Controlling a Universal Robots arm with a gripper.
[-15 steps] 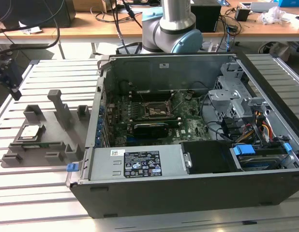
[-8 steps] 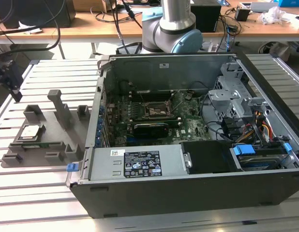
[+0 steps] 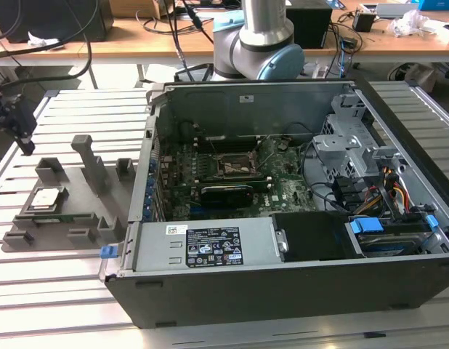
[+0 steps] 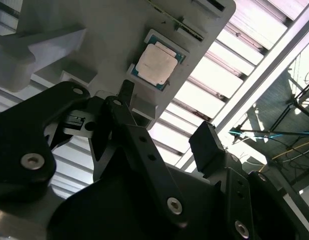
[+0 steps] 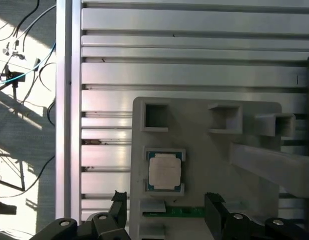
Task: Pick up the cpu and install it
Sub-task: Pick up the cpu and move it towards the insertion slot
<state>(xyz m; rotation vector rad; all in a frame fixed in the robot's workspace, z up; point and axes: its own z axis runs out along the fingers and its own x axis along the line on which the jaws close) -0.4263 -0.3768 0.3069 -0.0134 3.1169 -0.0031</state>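
Observation:
The cpu (image 3: 46, 198) is a small square chip with a silver top. It lies flat in a recess of the grey tray (image 3: 79, 214) at the exterior view's left. My gripper (image 3: 19, 134) hangs above the tray's far left corner, apart from the chip. In the first wrist view the cpu (image 5: 164, 171) lies on the tray (image 5: 214, 155) just beyond the open gripper (image 5: 166, 207). The second wrist view shows the cpu (image 4: 157, 65) ahead of the gripper (image 4: 167, 122), whose black fingers (image 4: 125, 97) stand apart with nothing between them. The black socket frame (image 3: 235, 167) sits on the motherboard inside the open computer case.
The computer case (image 3: 210, 251) lies open beside the tray, and its tall side wall (image 3: 148, 167) stands between tray and motherboard. An upright post (image 3: 90, 163) rises from the tray near the chip. The arm's base (image 3: 257, 43) is behind the case. The slatted table edge (image 5: 64, 125) lies beyond the tray.

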